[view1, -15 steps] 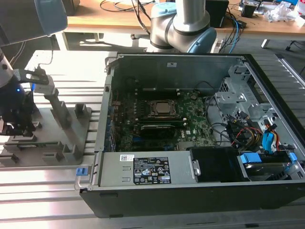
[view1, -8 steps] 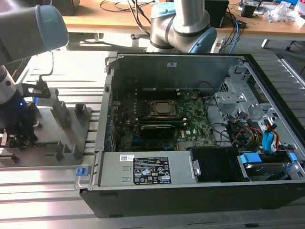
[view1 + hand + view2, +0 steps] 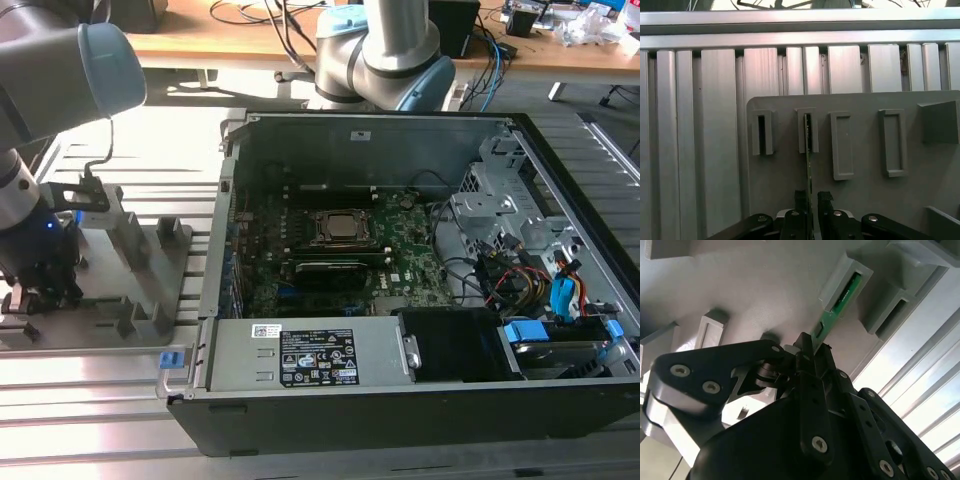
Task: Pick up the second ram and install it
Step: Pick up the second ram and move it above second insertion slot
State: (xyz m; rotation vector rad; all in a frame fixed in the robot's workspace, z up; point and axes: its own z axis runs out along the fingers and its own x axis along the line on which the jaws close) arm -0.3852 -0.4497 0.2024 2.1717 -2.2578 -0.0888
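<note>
The plate (image 3: 105, 300) (on the slotted table (image 3: 90, 400)) lies at the exterior view's left, with the open computer case (image 3: 400, 425) at its right. The second ram (image 3: 809, 170) stands in 1 slotted block (image 3: 801, 130) on the plate, with the gripper (image 3: 811, 197) at its end.

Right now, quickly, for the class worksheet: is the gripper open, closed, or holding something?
Gripper: part open around the second ram, a thin green memory stick with its far end in a grey holder slot.
</note>
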